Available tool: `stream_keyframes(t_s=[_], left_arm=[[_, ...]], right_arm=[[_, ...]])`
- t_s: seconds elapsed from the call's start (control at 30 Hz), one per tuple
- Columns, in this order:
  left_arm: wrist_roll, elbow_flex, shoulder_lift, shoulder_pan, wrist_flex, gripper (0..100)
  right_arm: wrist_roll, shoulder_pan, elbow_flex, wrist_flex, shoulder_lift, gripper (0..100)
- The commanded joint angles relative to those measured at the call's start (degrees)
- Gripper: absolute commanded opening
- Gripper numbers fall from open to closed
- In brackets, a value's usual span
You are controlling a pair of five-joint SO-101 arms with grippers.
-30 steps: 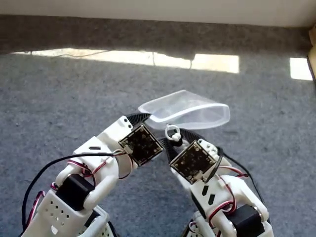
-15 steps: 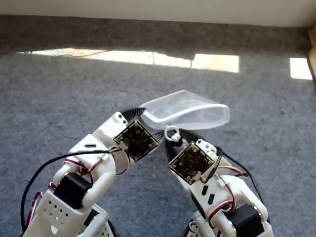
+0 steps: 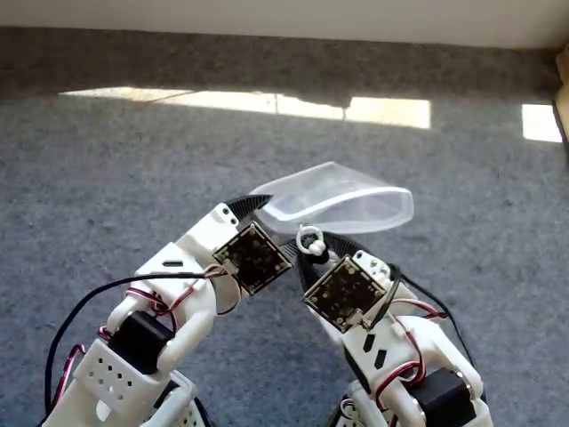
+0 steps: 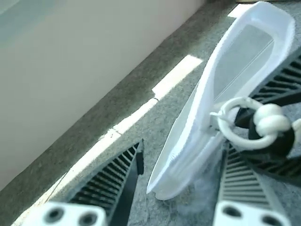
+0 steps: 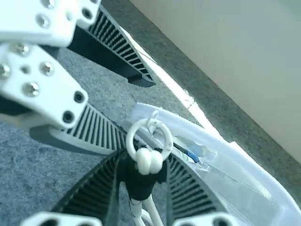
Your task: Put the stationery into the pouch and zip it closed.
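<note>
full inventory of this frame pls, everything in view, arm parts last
pouch: 1, translucent white, mid-table, ahead of both arms.
zip pull: 1, white cord looped and knotted, with a black toggle, at the pouch's near edge.
stationery: count unclear, a blue and dark piece seen through the pouch wall.
table: 1, grey carpet-like top, sunlit strips along the far side.
wall: 1, pale, behind the table.
left gripper: 1, white body, black fingers, open around the pouch's end.
right gripper: 1, same colours, shut on the zip pull.
</note>
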State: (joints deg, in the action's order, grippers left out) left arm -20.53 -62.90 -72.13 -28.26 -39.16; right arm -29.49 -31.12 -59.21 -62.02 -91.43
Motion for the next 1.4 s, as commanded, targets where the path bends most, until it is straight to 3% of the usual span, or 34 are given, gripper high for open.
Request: stream_keyframes(t_s=[0.0,0.23,0.4,0.93,1.37], left_arm=[[-0.09,-0.04,0.13,-2.59,1.49,25],[0.35,-4.97,0.04,-4.7,7.74,25],[2.02,-6.81,-0.22,-4.7,10.9,18],[2.11,-7.96,-0.57,-4.88,10.99,1],[2.11,-7.96,-0.66,-6.55,10.73,1]], right_arm=[[-0.88,0.48,0.57,-0.31,-0.04,0.5],[-0.88,0.48,0.57,-0.22,-0.31,0.5],[-0.88,0.48,0.57,-0.22,-0.31,0.5],[-0.88,0.57,0.57,0.13,-0.31,0.5],[-0.79,0.75,0.75,0.13,-0.31,0.5]])
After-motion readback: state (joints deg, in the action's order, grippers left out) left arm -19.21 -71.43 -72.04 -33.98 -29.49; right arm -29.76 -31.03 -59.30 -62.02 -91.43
